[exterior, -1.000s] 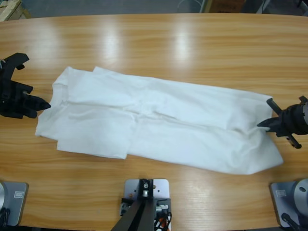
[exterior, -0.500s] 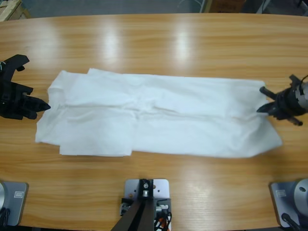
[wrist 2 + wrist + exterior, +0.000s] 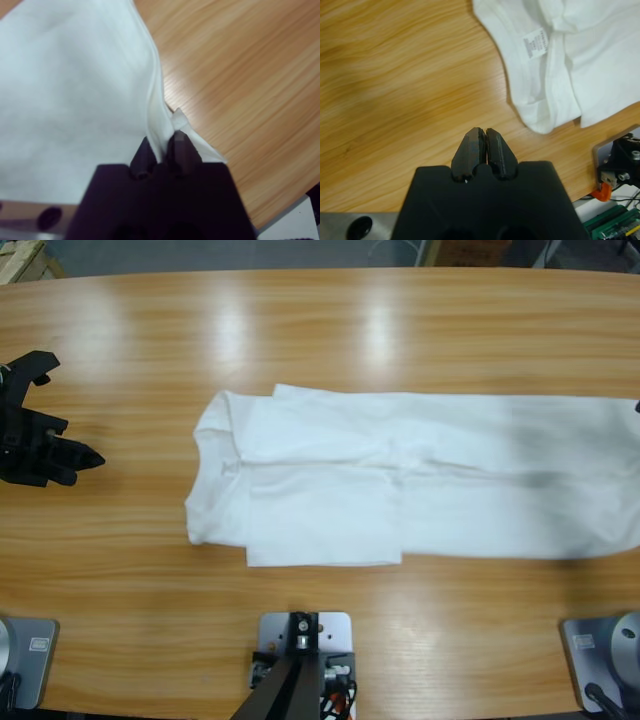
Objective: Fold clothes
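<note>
The white T-shirt (image 3: pixel 400 480) lies folded into a long band across the table, its collar end to the left and its hem end running off the right edge of the high view. A faint grey smudge (image 3: pixel 540 478) shows near the right end. My left gripper (image 3: pixel 95 457) rests at the far left, shut and empty, well apart from the collar. In the left wrist view its jaws (image 3: pixel 483 132) are pressed together over bare wood, with the T-shirt's collar and label (image 3: pixel 536 42) beyond them. My right gripper (image 3: pixel 162 142) is shut on a pinched edge of the T-shirt (image 3: pixel 75 90); it is out of the high view.
The wooden table (image 3: pixel 320 330) stretches wide behind and in front of the shirt. Bare wood lies between the left gripper and the collar. A wooden crate corner (image 3: pixel 20 255) shows beyond the table's far left.
The shirt has slid well to the right, pulled by the right gripper, which has left the high view. The collar end has drawn away from the left gripper, which stayed put.
</note>
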